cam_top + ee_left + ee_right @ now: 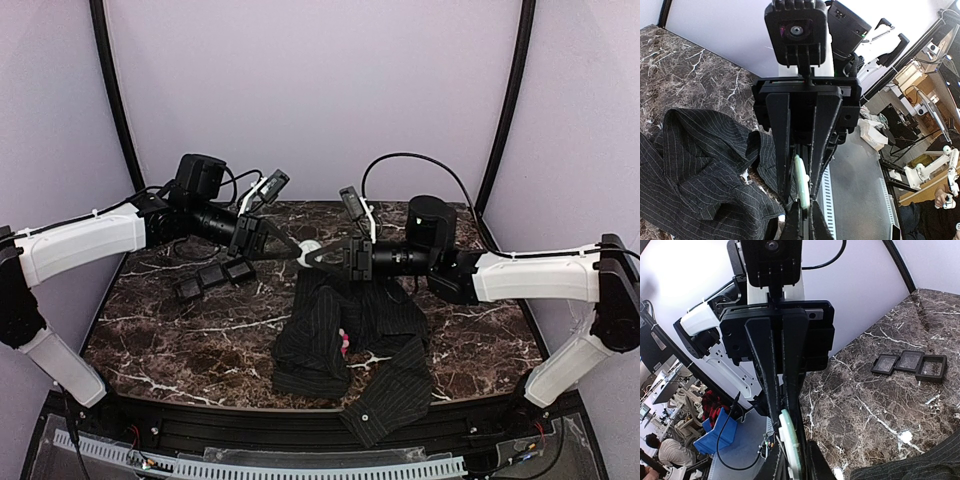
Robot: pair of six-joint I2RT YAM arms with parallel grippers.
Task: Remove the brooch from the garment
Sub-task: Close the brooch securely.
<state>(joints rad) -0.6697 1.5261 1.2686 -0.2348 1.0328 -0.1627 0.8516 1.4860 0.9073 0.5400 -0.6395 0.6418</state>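
A left gripper and a right gripper meet tip to tip above a dark marble counter. Both are clenched on one pale disc. Three small black trays sit to the left. Below the grippers lies a crumpled black pinstriped shirt. A small pink spot on it, apparently the brooch, lies well apart from both grippers.

Dark brown marble tabletop, white-veined. Three small black square trays in touching diagonal row, left rear of tabletop. Small whitish round disc raised above tabletop, rear centre; seen edge-on in both wrist views. Pale lavender backdrop panels behind. Black curved poles at the corners. White slotted strip along near edge.
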